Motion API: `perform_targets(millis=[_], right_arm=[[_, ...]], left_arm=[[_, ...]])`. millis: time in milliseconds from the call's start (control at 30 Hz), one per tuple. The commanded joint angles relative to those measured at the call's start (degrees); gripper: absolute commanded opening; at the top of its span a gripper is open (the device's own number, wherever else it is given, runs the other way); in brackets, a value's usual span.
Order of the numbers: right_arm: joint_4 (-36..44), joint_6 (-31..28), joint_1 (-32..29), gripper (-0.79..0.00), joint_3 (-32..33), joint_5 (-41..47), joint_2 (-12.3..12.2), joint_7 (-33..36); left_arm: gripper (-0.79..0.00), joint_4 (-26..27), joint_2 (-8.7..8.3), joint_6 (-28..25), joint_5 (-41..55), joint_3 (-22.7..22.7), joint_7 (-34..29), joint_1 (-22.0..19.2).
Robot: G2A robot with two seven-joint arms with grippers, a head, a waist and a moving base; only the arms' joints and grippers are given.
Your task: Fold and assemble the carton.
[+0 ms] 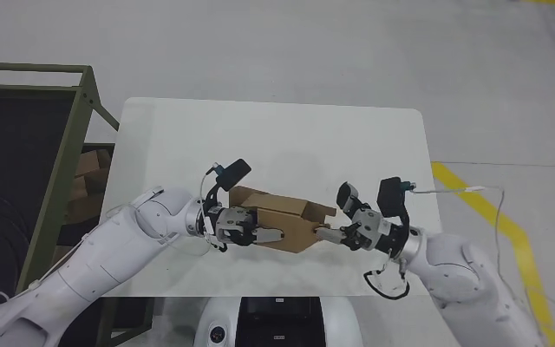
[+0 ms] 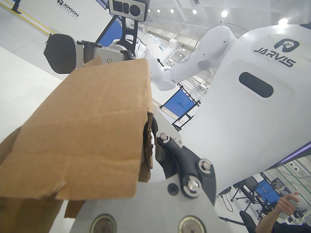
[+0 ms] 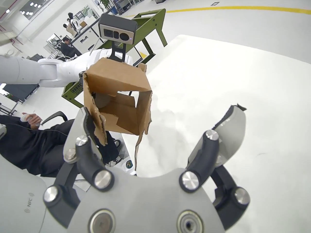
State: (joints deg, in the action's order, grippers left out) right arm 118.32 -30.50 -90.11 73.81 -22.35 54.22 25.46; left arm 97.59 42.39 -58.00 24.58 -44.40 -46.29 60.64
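Observation:
The brown carton (image 1: 279, 220) is held above the near part of the white table (image 1: 347, 143), between the two arms. My left gripper (image 1: 257, 234) is shut on the carton's left end; the carton wall (image 2: 82, 132) lies against one finger (image 2: 170, 146) and hides the other. My right gripper (image 1: 333, 232) stands open at the carton's right end. In the right wrist view the carton (image 3: 116, 83) is an open tube with loose flaps. One fingertip (image 3: 85, 120) touches a torn flap, and the other (image 3: 232, 120) is far off over the table.
A green metal rack (image 1: 61, 130) holding flat cardboard (image 1: 87, 178) stands left of the table. A yellow floor line (image 1: 490, 212) runs to the right. The table's far half is bare white surface.

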Motion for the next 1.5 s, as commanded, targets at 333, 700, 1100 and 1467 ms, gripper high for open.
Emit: perform_targets(millis=[333, 700, 1100, 1467], right_arm=[[-3.4, 0.6, 2.9, 0.0, 1.6, 22.7, -0.8, 15.3], [-5.7, 2.5, 7.0, -0.197, -0.7, 26.5, -0.6, 20.3], [-6.5, 1.8, 8.3, -0.449, -1.6, 28.5, -0.5, 22.3], [-6.8, 0.9, 8.9, -0.453, -2.3, 29.8, -0.5, 24.5]], left_arm=[[-0.785, 0.3, 0.22, 0.0, -0.1, -0.9, 0.0, 0.7], [-0.785, 0.4, 0.31, 0.0, -0.3, -1.3, 0.0, 1.1], [-0.785, 0.5, 0.33, 0.0, -0.5, -1.3, 0.0, 1.2], [-0.785, 0.3, 0.3, 0.0, -0.4, -1.6, 0.0, 1.3]])
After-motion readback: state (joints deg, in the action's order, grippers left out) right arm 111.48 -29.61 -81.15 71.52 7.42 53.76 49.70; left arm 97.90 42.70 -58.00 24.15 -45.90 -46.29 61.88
